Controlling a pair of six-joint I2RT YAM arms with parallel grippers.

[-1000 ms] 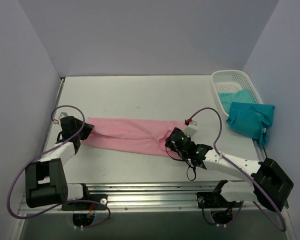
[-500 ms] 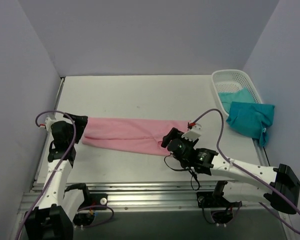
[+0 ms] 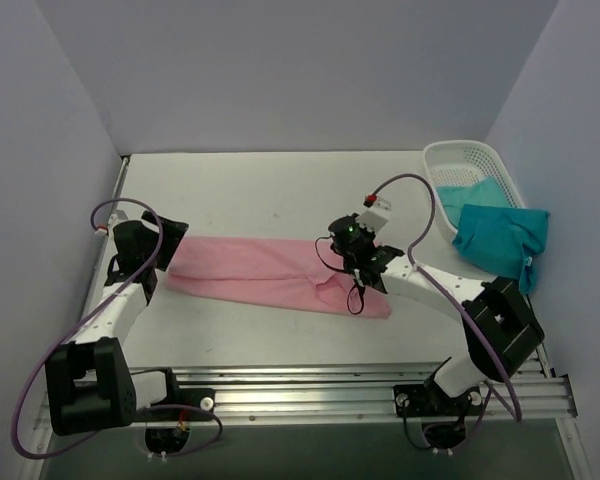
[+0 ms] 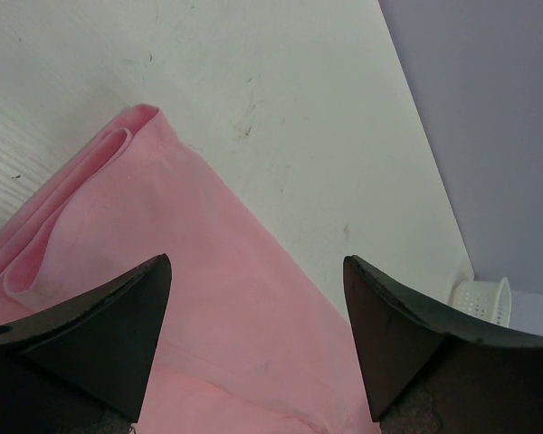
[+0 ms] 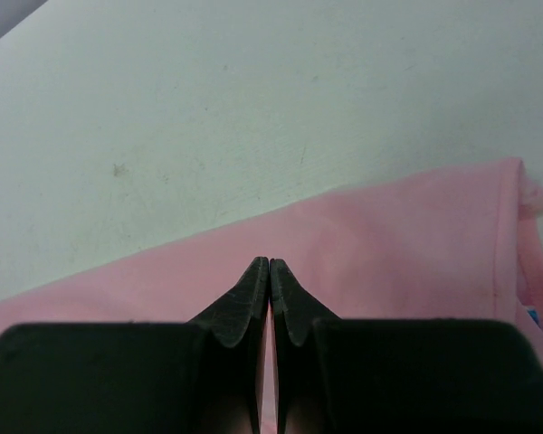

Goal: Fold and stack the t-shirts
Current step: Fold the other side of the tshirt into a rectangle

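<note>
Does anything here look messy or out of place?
Yes. One teal shirt sits crumpled at the near end of the basket. It seems to spill over the rim instead of lying inside like the other teal shirt. The pink shirt lies flat on the table in a long, slightly slanted strip.

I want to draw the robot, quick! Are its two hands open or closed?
Left gripper: open, over the pink t-shirt, holding nothing.
Right gripper: shut, over the same shirt, holding nothing.
</note>
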